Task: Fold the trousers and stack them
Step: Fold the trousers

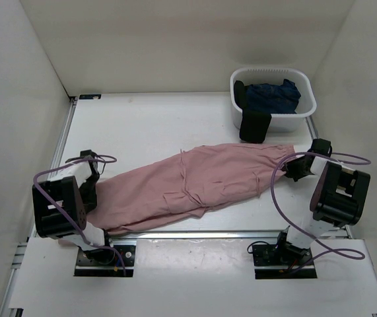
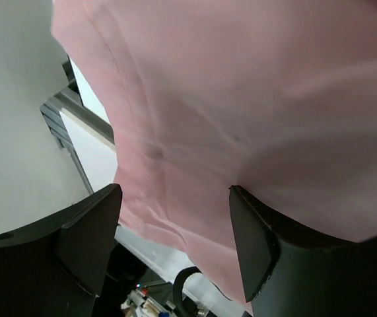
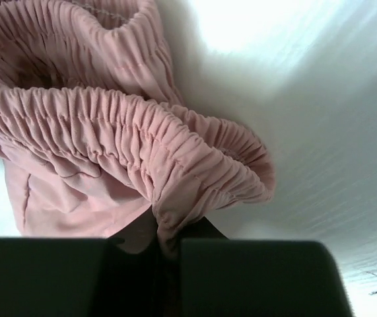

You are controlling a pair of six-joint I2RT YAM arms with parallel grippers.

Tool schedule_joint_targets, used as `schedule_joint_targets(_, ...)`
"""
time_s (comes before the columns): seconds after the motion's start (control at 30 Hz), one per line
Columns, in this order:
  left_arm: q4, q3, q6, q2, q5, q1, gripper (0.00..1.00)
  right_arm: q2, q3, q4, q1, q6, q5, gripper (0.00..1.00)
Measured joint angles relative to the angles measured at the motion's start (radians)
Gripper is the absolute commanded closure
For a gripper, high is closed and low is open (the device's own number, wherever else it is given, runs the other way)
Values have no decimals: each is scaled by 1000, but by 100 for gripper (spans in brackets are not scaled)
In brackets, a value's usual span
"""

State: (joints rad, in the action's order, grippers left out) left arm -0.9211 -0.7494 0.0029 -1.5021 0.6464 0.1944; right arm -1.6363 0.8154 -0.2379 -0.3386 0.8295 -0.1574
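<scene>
– Dusty-pink thin-fabric trousers lie stretched across the white table, legs towards the left arm and waist towards the right. What does the overhead view add?

– A white plastic basket at the far right corner, apart from the trousers, with a dark navy garment inside. Neither wrist camera shows it.

– And the wrist views?

– The right wrist view shows the gathered waistband up close; from above it is only a pale edge. The right gripper is clamped tight on a fold of that waistband, with cloth squeezed between its black fingers.

– The left pincer?

– The left gripper stands wide apart at the leg end, holding nothing. Pink fabric fills the view beyond the gap. It seems to brush one finger, but I cannot tell for sure.
</scene>
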Motion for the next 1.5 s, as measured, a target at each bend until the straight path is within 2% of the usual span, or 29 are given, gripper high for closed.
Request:
schedule_joint_targets(0.17,10,-98,-1,-76,-27,-29,25,46,-27,-14,-54,-6,30,100)
schedule_joint_targets(0.27,27,-196,-1,-171,-41,-83,26,145,-25,-100,-80,-50,154,100)
schedule_joint_targets(0.33,42,-264,0,-243,-57,-113,26,238,11,-181,-38,-99,311,100)
schedule_joint_targets(0.4,48,-332,2,-314,-67,-138,26,298,103,-253,96,-156,469,100)
schedule_joint_targets(0.5,24,-407,10,-378,-58,-165,28,300,304,-294,442,-240,706,100)
schedule_joint_targets(0.63,25,-465,15,-423,-44,-196,28,217,478,-350,937,-242,939,100)
schedule_joint_targets(0.73,21,-475,16,-437,-26,-216,26,108,527,-443,1197,-184,1026,100)
schedule_joint_targets(0.87,-3,-504,19,-464,-6,-223,26,-84,591,-544,1384,-137,1055,100)
schedule_joint_targets(1.03,-18,-529,19,-480,-5,-223,26,-261,667,-595,1444,-132,1021,100)
schedule_joint_targets(1.07,-18,-530,19,-481,-5,-223,26,-269,667,-594,1443,-141,1007,98)
schedule_joint_targets(1.1,-19,-530,19,-481,-5,-223,25,-272,667,-592,1444,-152,990,74)
schedule_joint_targets(1.17,-20,-531,19,-481,-5,-223,25,-272,668,-571,1445,-190,937,35)
schedule_joint_targets(1.23,-21,-532,19,-481,-5,-223,25,-272,672,-554,1460,-266,892,15)
schedule_joint_targets(1.33,-21,-532,19,-481,-5,-223,25,-260,681,-543,1516,-375,852,7)
schedule_joint_targets(1.4,-21,-532,19,-481,-5,-223,24,-225,681,-544,1555,-421,829,6)
schedule_joint_targets(1.5,-20,-530,19,-478,-5,-222,23,-97,657,-509,1594,-454,791,13)
